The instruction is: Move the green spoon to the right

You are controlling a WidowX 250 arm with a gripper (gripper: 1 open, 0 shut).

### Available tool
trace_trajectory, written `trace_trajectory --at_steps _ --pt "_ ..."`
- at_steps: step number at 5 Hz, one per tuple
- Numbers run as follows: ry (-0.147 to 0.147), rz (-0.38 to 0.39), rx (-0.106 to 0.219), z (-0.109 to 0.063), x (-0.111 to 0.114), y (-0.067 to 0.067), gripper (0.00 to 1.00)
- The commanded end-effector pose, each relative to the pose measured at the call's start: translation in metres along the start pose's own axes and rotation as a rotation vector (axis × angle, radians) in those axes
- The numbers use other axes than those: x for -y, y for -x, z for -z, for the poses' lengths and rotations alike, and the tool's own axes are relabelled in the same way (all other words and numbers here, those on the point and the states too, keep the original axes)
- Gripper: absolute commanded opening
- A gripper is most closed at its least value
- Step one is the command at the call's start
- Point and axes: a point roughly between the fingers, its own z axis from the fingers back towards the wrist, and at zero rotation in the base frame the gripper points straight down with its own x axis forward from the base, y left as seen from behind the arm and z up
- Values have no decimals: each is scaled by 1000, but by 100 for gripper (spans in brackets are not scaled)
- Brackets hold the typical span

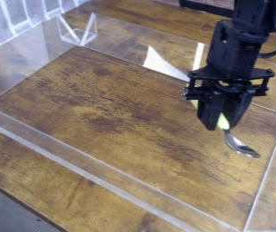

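So in the camera view the black gripper (226, 116) hangs straight down over the right side of the wooden tabletop (116, 100), out around 3 o'clock from the board's middle, inside the clear plastic walls (55, 149) that fence it in. Its fingers are clamped tight on the yellow-green handle of the green spoon (233, 132), which slants down to the right between them. The shiny metal bowl pokes out at about 5 o'clock below the fingertips, right down at the wood, can't tell if it's actually touching.
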Motion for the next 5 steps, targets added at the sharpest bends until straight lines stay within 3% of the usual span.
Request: trace_trajectory --at_steps 1,3,5 --pt "116 -91 49 -44 5 -13 0" --pt "89 -194 72 -42 10 0 0" --pt "41 -259 120 -14 9 10 0"
